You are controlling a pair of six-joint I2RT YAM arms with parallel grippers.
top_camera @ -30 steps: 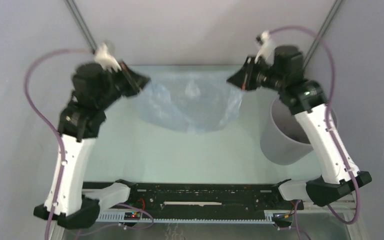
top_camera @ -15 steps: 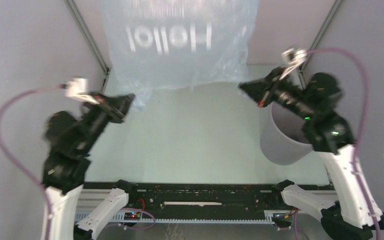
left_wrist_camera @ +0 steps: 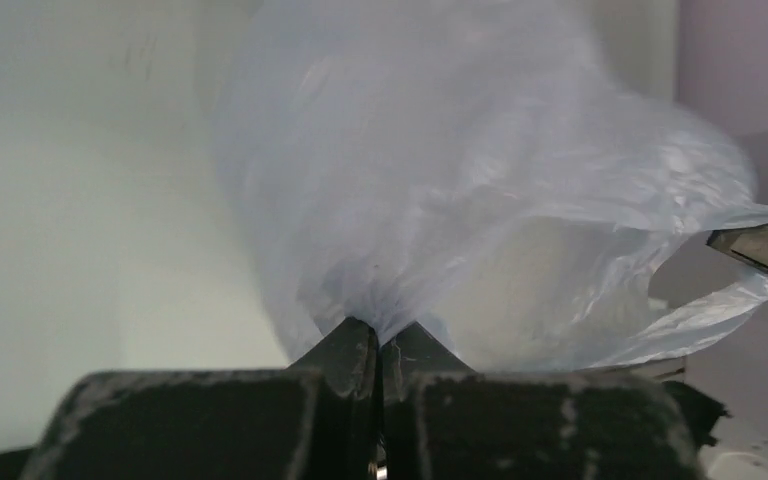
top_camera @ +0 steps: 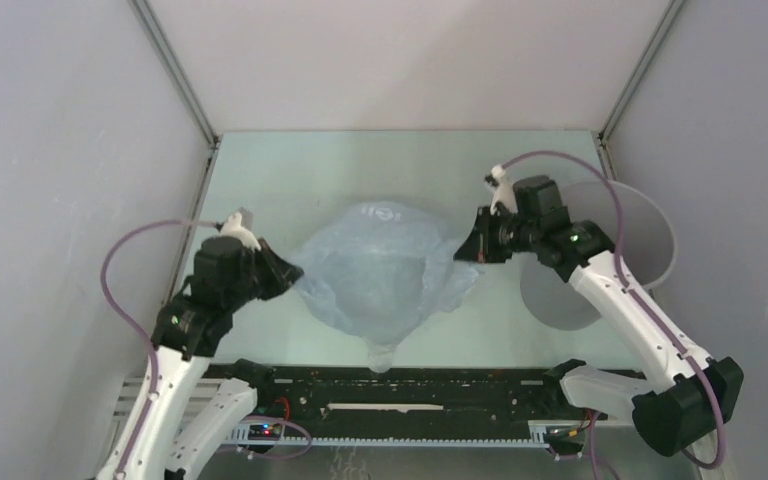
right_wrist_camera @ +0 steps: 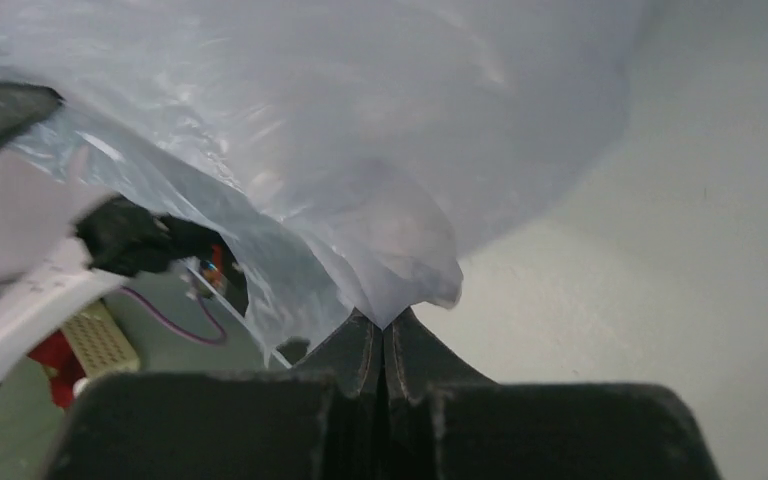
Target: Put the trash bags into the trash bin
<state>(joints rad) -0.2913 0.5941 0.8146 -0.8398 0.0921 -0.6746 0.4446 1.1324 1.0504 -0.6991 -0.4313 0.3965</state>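
The pale blue translucent trash bag (top_camera: 380, 275) hangs puffed up between my two grippers above the middle of the table. My left gripper (top_camera: 288, 275) is shut on its left edge; the left wrist view shows the film (left_wrist_camera: 440, 190) pinched at the gripper (left_wrist_camera: 380, 340). My right gripper (top_camera: 465, 250) is shut on its right edge; the right wrist view shows the film (right_wrist_camera: 360, 150) pinched at the gripper (right_wrist_camera: 385, 328). The light grey trash bin (top_camera: 560, 295) stands at the right, partly behind my right arm.
Grey walls enclose the pale green table (top_camera: 360, 170) on the left, back and right. The black rail with the arm bases (top_camera: 390, 390) runs along the near edge. Purple cables loop off both wrists.
Both arms have swung down from high at the back towards the near middle. The bag, spread high against the back wall before, now hangs low and billowed over the table.
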